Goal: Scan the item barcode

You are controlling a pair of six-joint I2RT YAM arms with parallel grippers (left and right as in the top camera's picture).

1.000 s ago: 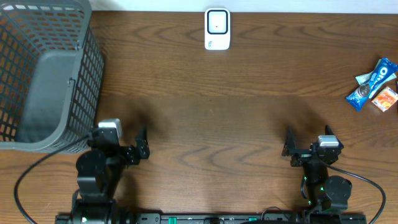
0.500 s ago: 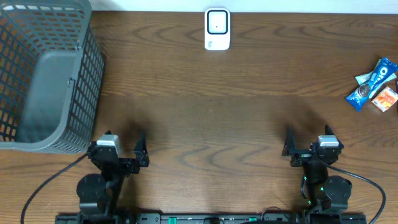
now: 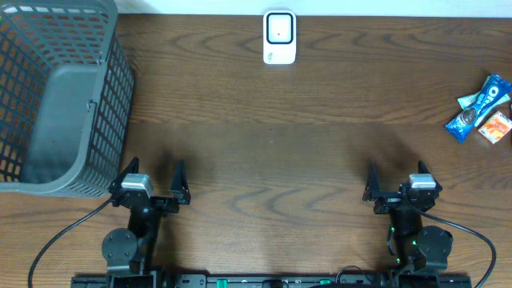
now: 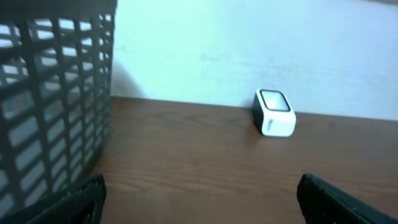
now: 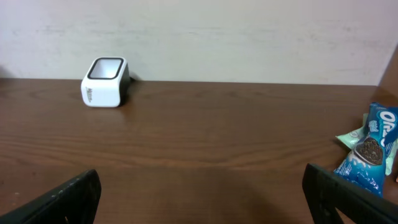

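At the near edge of the tabletop [image 3: 272, 144]: the left hand [image 3: 155, 173] and the right hand [image 3: 395, 179] both sit low, fingers spread wide apart, holding nothing.
At the far right, the item: a blue biscuit packet [image 3: 478, 108] lies in a small heap, touching an orange packet [image 3: 496, 126] and a pale green packet [image 3: 466, 99]. It is well apart from both hands and nearer the right one.
At the far middle: the white scanner [image 3: 279, 37] stands by the back edge, its window facing up.
At the left: a grey mesh basket [image 3: 60, 104] stands just beside the left hand.
Risk, wrong pick: the packets overlap, so fingers closing on the heap may lift two at once or drag a neighbour along.
Risk, slip: the wrap looks glossy and soft, so a shallow pinch may let it slide out, and a hard one may crumple the code.
Risk, barcode side: no barcode shows in any view. If it lies underneath, presenting the printed face reads nothing.
Risk, covered code: fingers clamped mid-packet may sit right over the bars.
Risk, carry: the scanner is well apart from the heap, so a loose grip has a long way in which to fail.
Risk, basket: a wide swing of the left hand may knock its wall.
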